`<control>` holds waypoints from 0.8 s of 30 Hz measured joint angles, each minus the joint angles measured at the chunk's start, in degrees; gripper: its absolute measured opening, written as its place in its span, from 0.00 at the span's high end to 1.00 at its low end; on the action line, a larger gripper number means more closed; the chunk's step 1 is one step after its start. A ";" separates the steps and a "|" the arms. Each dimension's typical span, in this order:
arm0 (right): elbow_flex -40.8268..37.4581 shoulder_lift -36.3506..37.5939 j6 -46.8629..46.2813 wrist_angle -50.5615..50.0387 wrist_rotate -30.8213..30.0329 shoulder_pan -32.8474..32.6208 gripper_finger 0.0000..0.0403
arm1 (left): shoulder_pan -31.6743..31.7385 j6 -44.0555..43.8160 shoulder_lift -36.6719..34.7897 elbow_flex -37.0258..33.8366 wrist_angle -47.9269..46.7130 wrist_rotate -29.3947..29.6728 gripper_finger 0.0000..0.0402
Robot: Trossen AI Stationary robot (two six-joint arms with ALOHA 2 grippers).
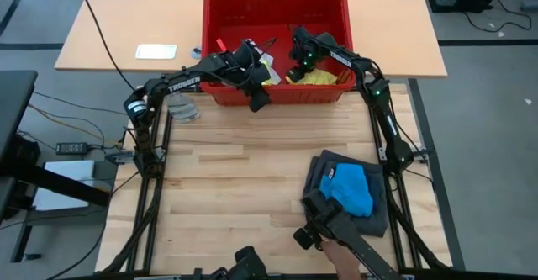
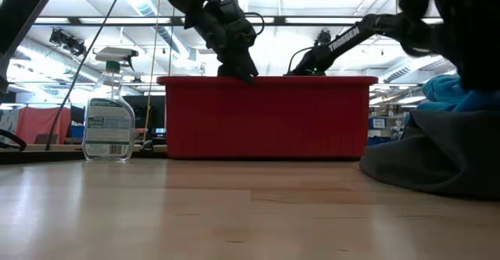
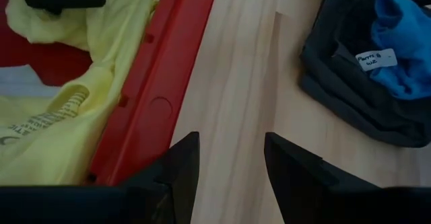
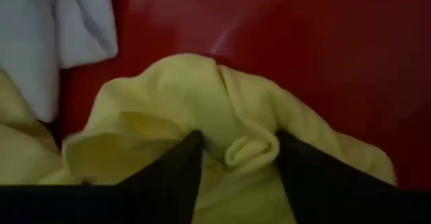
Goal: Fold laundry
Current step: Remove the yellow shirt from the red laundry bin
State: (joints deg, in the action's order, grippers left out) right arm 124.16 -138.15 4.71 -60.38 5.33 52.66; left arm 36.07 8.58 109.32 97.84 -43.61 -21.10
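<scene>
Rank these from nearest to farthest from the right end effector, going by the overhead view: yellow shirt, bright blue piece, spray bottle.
Measured from the right end effector, inside the basket:
1. Yellow shirt: right under it, in the basket.
2. Spray bottle: on the table to the left, outside the basket.
3. Bright blue piece: on the grey shorts, near the table's front right.

The pale wooden plank surface (image 1: pixel 252 187) carries a red plastic slotted basket (image 1: pixel 276 95) at its far edge, straddling the seam with the tan surface (image 1: pixel 118 36) behind. Near the front right lies a heap of dark grey cloth shorts (image 1: pixel 319 175), a bright blue cloth piece (image 1: pixel 353 187) resting on top. A clear spray bottle (image 2: pixel 109 119) stands left of the basket. A small white flat object (image 1: pixel 156 51) lies on the tan surface.
</scene>
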 joint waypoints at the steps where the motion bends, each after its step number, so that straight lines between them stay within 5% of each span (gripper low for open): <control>1: 0.07 -0.15 -0.06 -0.57 -0.74 -0.01 0.59 | 0.00 -0.02 0.00 -0.02 0.27 -0.02 0.57; 6: -0.13 0.34 -0.02 -1.59 -0.78 0.00 0.94 | 0.00 -0.02 0.09 -0.09 2.27 -0.10 0.57; 14: -0.28 14.05 -0.47 1.00 2.45 -0.02 0.97 | 0.00 0.01 -2.30 -0.35 3.51 1.21 0.57; 24: -0.22 35.21 1.76 2.15 11.20 -2.92 0.97 | -0.56 -5.69 -12.45 -0.37 11.90 11.33 0.61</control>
State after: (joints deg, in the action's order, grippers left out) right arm 123.94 -102.94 6.47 -58.23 16.53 49.75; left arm 35.52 2.89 96.86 97.47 -31.71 -9.77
